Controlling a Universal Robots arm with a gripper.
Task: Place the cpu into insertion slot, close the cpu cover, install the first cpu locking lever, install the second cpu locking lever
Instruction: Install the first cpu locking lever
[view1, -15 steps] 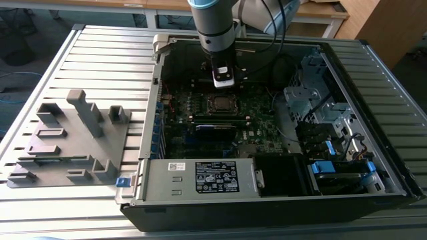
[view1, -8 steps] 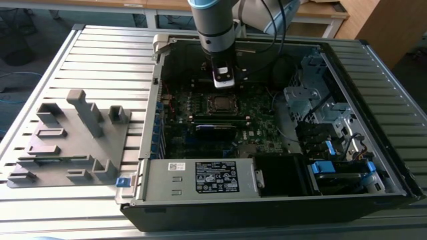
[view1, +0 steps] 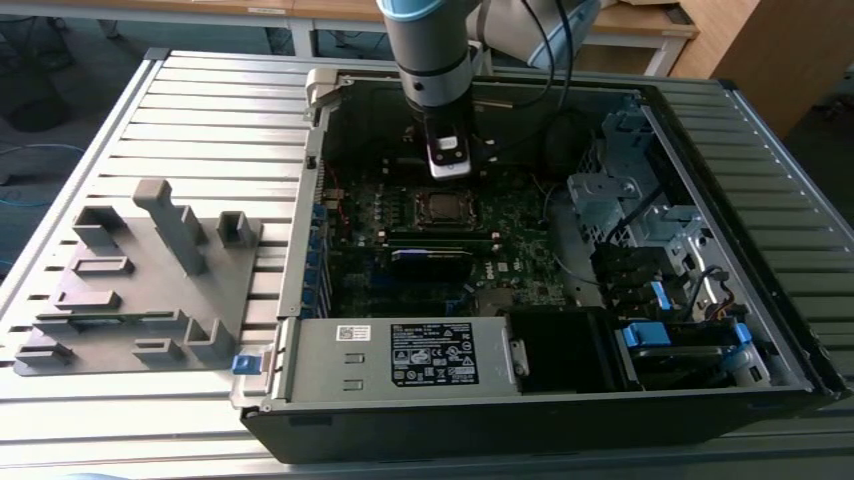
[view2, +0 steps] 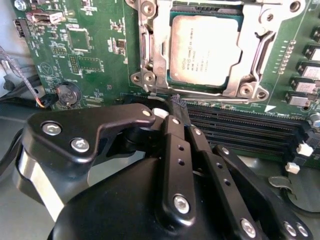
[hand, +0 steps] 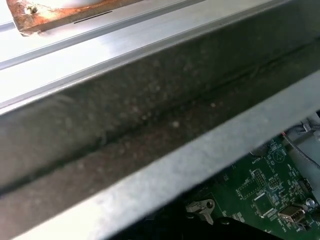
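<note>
The cpu (view2: 206, 50) already sits in the slot (view2: 150, 50), in the upper middle of the second wrist view, and the cover (view2: 252, 37) lies closed over its edges. In the exterior view the same socket is at the centre of the open case (view1: 747, 330), just below the gripper (view1: 449, 165). The gripper (view2: 181, 116) has its fingers pressed together and holds nothing; the tips are just beside the lower edge of the socket. I judge that the lever step is in hand; the next move needs the tips to catch a thin lever (view2: 200, 92) exactly. The chip carries print, but I leave it unread.
</note>
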